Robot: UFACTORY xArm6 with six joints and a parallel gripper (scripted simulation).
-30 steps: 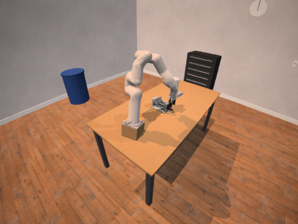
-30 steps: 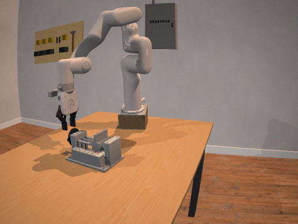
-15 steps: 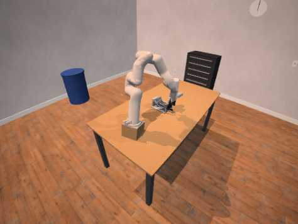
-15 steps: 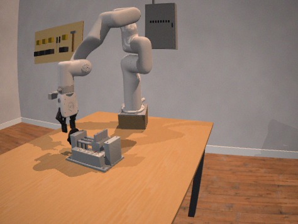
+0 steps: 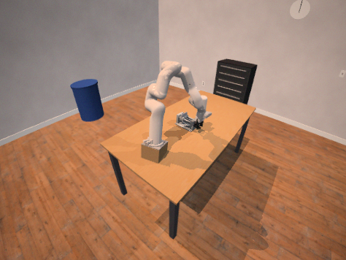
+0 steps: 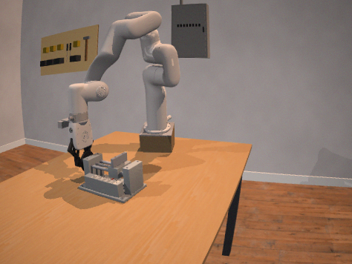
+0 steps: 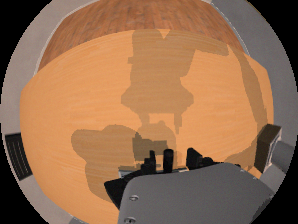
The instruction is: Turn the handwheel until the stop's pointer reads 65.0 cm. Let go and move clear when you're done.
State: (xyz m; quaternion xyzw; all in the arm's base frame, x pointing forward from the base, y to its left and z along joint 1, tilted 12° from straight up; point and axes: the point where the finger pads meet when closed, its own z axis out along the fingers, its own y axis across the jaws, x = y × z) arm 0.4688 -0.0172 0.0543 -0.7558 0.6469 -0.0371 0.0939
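Observation:
The grey stop fixture stands on the wooden table; it also shows in the top view. A small red pointer mark sits on its front scale; the reading is too small to tell. My gripper hangs down at the fixture's left end, where the dark handwheel is, with its fingers part open around that spot. The handwheel is mostly hidden behind the fingers, and I cannot tell if they touch it. In the wrist view the dark fingers show above the gripper body, and the fixture is mostly hidden.
The arm's base block stands at the table's back. A black drawer cabinet stands behind the table and a blue barrel stands on the floor at the left. A grey box hangs on the wall.

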